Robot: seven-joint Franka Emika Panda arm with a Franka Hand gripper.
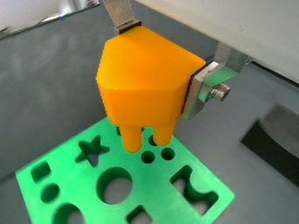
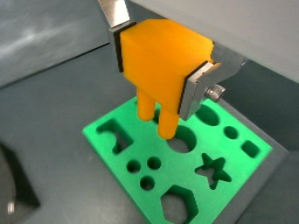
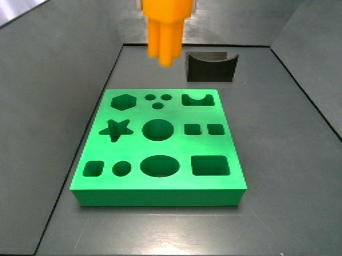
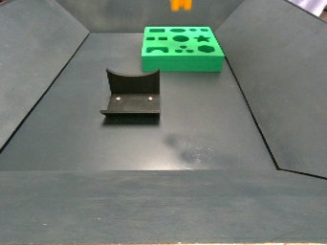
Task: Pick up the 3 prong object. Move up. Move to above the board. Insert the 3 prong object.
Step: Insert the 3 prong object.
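Note:
My gripper (image 1: 158,87) is shut on the 3 prong object (image 1: 142,79), an orange peg with legs hanging down; its silver fingers (image 1: 211,83) press on both sides. It also shows in a wrist view (image 2: 163,66). The gripper holds the peg in the air above the board (image 1: 70,188), a bright green block with many cut-out holes, over its end with the three small round holes (image 1: 158,156). In a side view the peg (image 3: 166,28) hangs high above the board's (image 3: 163,190) far edge. In a side view only the peg's legs (image 4: 181,5) show above the board (image 4: 183,59).
A dark grey notched block stands on the floor beyond the board (image 3: 210,67); in a side view it lies nearer the camera (image 4: 132,96). Dark sloped walls enclose the grey floor on all sides.

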